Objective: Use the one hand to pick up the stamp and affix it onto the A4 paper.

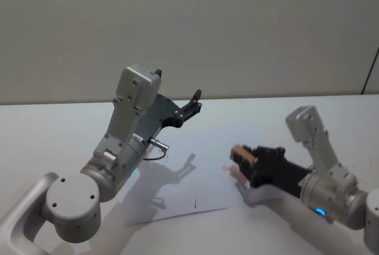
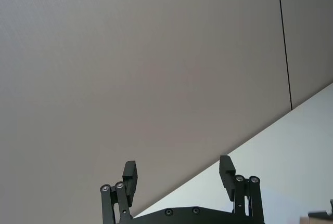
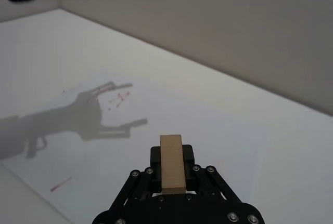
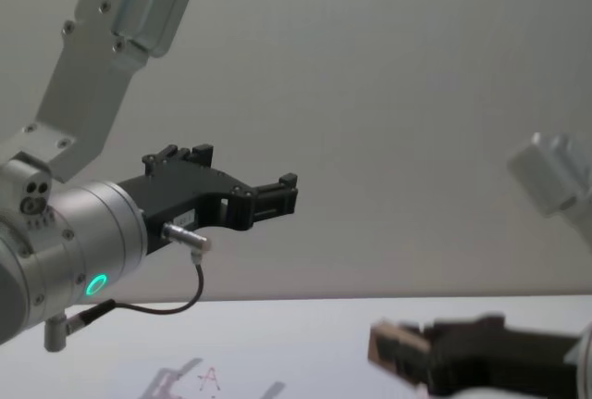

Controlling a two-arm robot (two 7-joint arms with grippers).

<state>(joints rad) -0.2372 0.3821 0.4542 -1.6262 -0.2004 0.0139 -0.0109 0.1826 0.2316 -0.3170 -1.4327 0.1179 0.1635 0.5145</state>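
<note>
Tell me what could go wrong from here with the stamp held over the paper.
The stamp juts out past the fingers of the right gripper, so pressing down could tilt it or let it slip. Nothing pins the A4 paper; the left gripper hangs open in the air, so the sheet may slide or lift with the stamp.

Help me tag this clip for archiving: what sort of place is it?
Probably a robotics lab bench: white table, plain grey wall, the right gripper holding a small tan wooden stamp over white A4 paper with red marks, the left gripper raised, open.
</note>
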